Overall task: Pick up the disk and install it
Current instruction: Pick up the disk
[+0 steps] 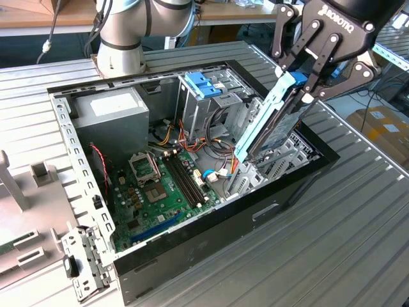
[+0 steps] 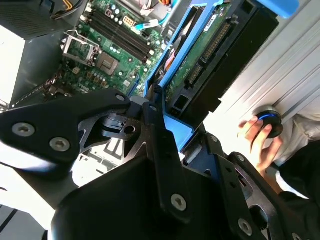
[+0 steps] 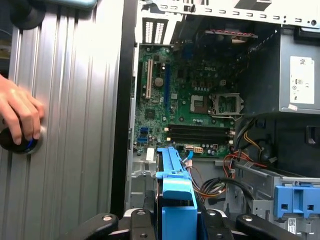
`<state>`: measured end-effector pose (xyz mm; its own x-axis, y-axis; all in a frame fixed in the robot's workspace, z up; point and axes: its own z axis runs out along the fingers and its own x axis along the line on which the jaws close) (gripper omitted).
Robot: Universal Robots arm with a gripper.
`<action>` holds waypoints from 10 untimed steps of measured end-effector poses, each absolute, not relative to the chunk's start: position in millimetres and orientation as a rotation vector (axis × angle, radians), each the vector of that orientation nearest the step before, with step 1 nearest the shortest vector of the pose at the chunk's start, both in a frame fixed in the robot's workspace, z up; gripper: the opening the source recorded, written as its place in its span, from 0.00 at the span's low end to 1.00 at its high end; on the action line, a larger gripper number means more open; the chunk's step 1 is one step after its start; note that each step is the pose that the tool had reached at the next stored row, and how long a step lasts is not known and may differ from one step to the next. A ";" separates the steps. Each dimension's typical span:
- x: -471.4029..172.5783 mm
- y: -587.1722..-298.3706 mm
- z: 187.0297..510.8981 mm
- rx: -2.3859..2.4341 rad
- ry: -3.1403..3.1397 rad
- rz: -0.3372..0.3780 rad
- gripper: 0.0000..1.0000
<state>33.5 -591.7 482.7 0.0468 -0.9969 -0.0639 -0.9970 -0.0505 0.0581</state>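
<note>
My gripper [image 1: 301,84] is shut on the disk [image 1: 276,131], a flat drive in a blue plastic rail. It holds the disk steeply tilted over the end of the open computer case [image 1: 211,236] on the exterior view's right. The disk's lower end dips inside the case beside the metal bay [image 1: 281,163]. In the second wrist view the disk [image 2: 200,55] shows its green circuit board between the black fingers [image 2: 155,125]. In the first wrist view the blue rail of the disk [image 3: 175,195] runs out from the gripper toward the motherboard [image 3: 190,100].
Inside the case sit a grey power supply [image 1: 118,112], a drive cage with a blue latch [image 1: 203,83] and loose cables [image 1: 211,137]. A person's hand [image 3: 17,112] rests on a round knob on the slatted table [image 1: 332,243]. Removed parts [image 1: 25,211] lie at the exterior view's left.
</note>
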 end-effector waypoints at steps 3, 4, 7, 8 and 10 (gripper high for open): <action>43.1 -595.4 482.7 -2.272 2.164 0.137 0.37; 46.5 -596.5 482.7 -2.272 2.164 0.137 0.37; 54.0 -598.3 482.6 -2.273 2.165 0.139 0.37; 56.3 -598.7 482.6 -2.273 2.165 0.139 0.37; 61.7 -599.4 482.5 -2.273 2.165 0.140 0.37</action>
<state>61.7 -599.4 482.5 0.0466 -0.9969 -0.0639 -0.9968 -0.0505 0.0618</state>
